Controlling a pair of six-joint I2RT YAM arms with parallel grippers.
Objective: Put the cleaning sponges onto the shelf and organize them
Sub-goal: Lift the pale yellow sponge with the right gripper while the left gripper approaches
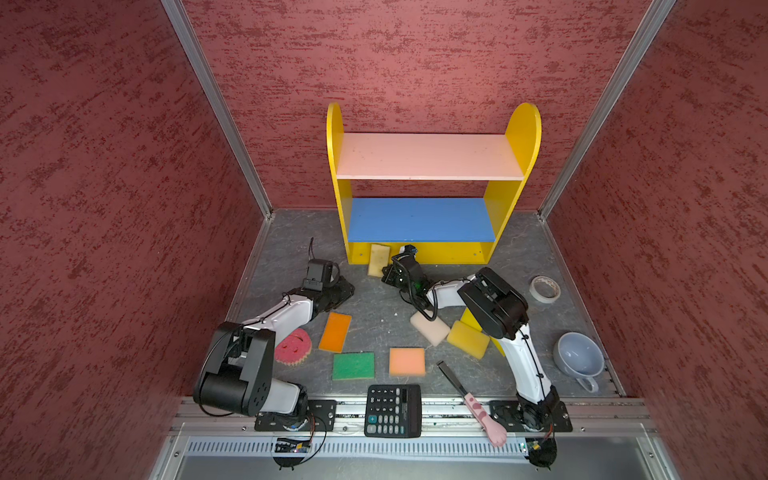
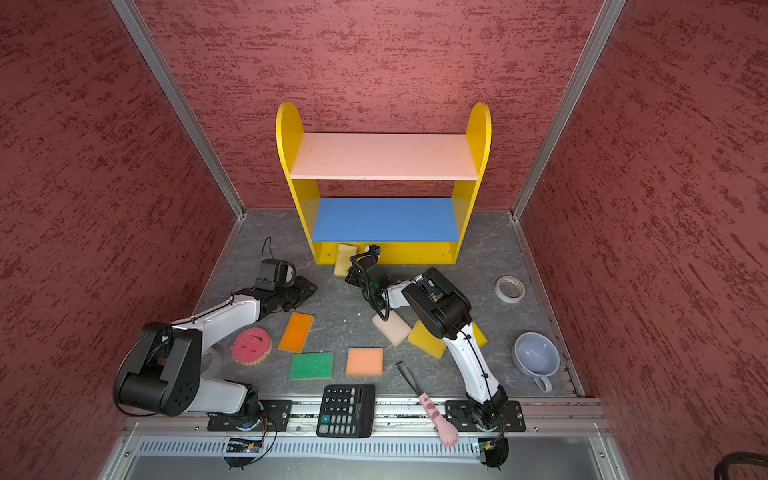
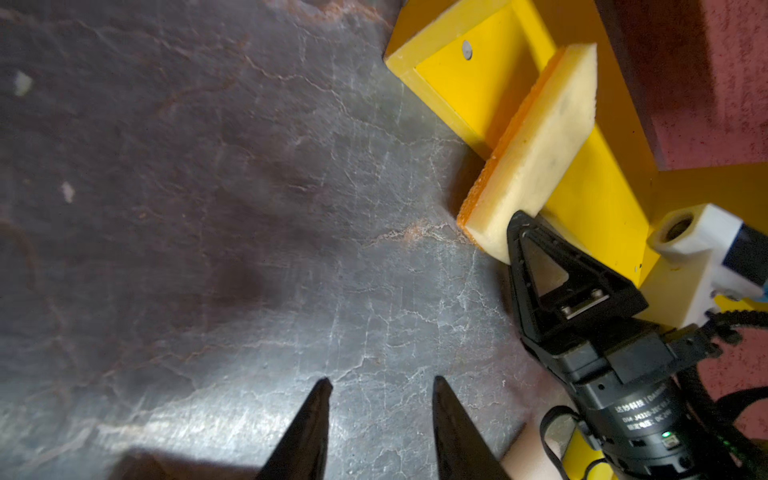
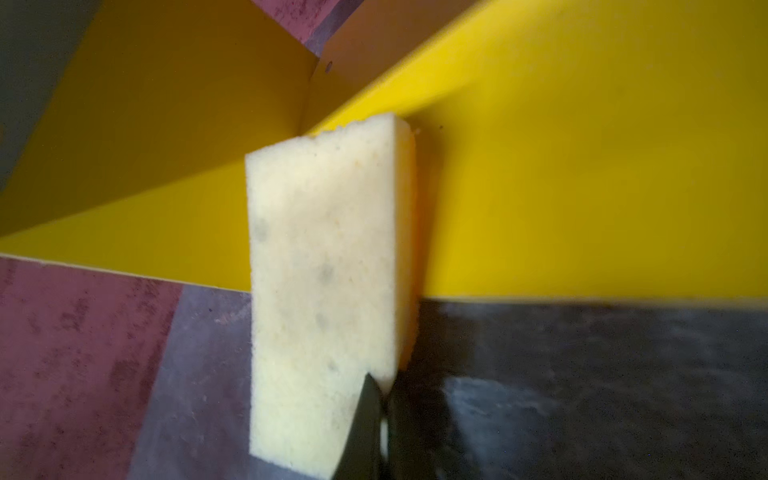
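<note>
Right wrist: right gripper [image 4: 382,399] closed against the cream sponge [image 4: 320,291], which leans onto the lowest board of the shelf [image 4: 582,187]. Left gripper [image 3: 380,380] has its jaws parted.

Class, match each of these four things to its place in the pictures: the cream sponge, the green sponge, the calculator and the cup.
Things
1. cream sponge
2. green sponge
3. calculator
4. cup

Places
a. on the metal rail at the front
b. near the right edge, in front of the tape roll
c. partly on the yellow bottom board of the shelf, sticking out in front
d. flat on the table, beside the peach sponge

Pairs: 1-c, 2-d, 3-a, 4-b
</note>
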